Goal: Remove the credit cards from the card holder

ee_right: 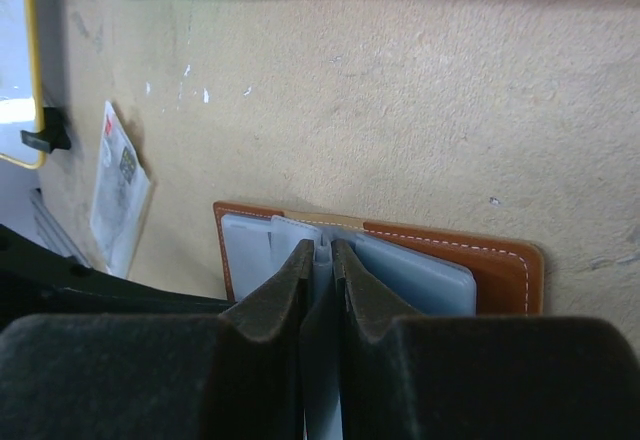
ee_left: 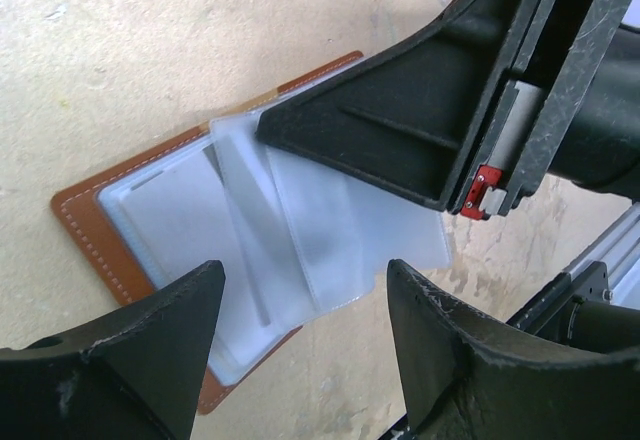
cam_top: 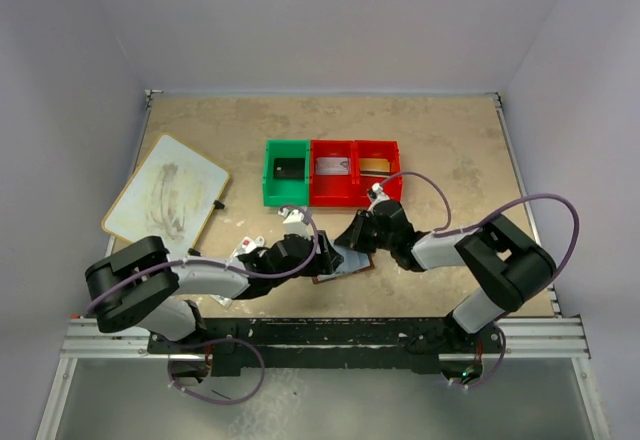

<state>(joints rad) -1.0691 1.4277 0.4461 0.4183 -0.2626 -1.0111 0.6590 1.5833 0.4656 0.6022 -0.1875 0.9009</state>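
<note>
The left arm [cam_top: 205, 278] and right arm [cam_top: 435, 250] have pale grey links, bulky black joints and looping lilac cables [cam_top: 545, 197]. Their fingers [ee_left: 150, 360] are scuffed matte-black wedges; a small red tab [ee_left: 482, 188] marks one.

One card holder [ee_left: 180, 220], two red bins [cam_top: 333, 201], one green bin [cam_top: 285, 200], one whiteboard [cam_top: 165, 200].

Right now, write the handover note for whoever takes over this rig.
Left gripper: open, above the card holder.
Right gripper: shut on a clear pocket leaf of it; the holder lies open on the table.
Done: holder opened; the green bin and two red bins each hold a card-like item.
Left: pockets look pale; whether cards remain is unclear, so check each leaf.
</note>
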